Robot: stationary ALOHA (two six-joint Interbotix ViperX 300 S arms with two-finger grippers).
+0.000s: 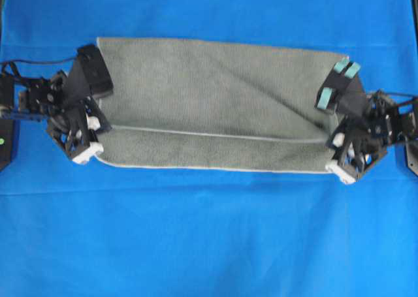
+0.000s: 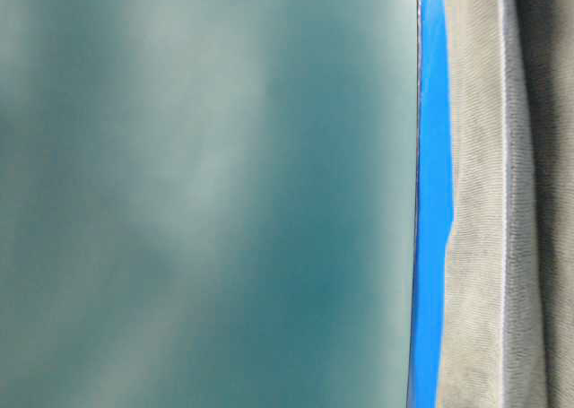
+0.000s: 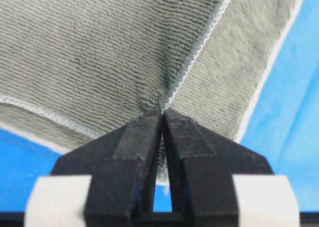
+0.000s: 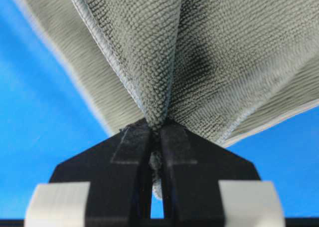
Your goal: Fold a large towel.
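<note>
The grey-green towel (image 1: 215, 81) lies stretched across the middle of the blue table, with its pale hem running along a raised front flap. At the towel's left end my left gripper (image 1: 104, 124) is shut on the towel's hemmed corner. The left wrist view shows that gripper (image 3: 163, 110) pinching the stitched hem, with the towel (image 3: 99, 52) spreading away from it. At the right end my right gripper (image 1: 328, 139) is shut on a bunched towel corner. In the right wrist view the towel (image 4: 224, 52) fans up from the right gripper (image 4: 155, 123).
A blue cloth (image 1: 209, 245) covers the table on all sides of the towel. The table-level view is mostly a blurred teal-grey surface (image 2: 197, 193), with a blue strip (image 2: 432, 202) and the towel's edge (image 2: 475, 202) at the right.
</note>
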